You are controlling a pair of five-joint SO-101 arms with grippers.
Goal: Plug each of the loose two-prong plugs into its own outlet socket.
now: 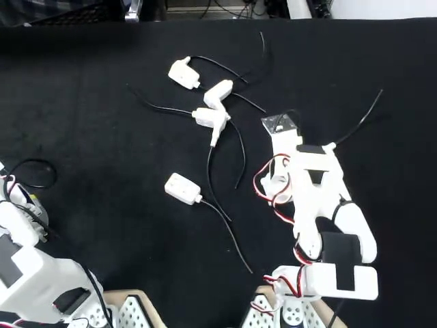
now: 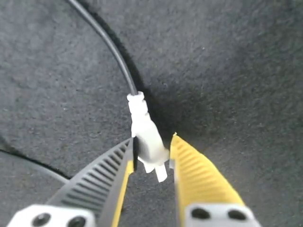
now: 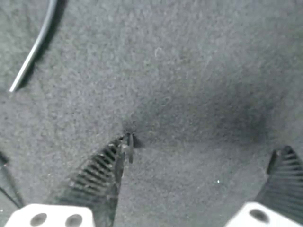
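1. Your left pincer (image 2: 152,142) was clamped on a white two-prong plug (image 2: 142,125). The grey finger (image 2: 102,175) pressed one flank and the yellow finger (image 2: 199,175) the other.
2. That plug sat right at the fingertips. Its black cable (image 2: 111,52) ran out away from the wrist across the black cloth (image 2: 236,71).
3. Your right pincer (image 3: 204,145) stood wide open with nothing in it, hanging over the cloth. A loose cable end (image 3: 33,52) lay well apart from both of its fingers.
4. From above, three white connector pieces (image 1: 210,117) were bunched at 12 o'clock from the table's middle, with black leads crossing among them.
5. A white socket block (image 1: 181,188) lay alone at 6 o'clock from that bunch, and its lead trailed off toward 5 o'clock.
6. An arm (image 1: 321,184) stretched out at 3 o'clock from the block. Its tip was near the bunch but not touching it.
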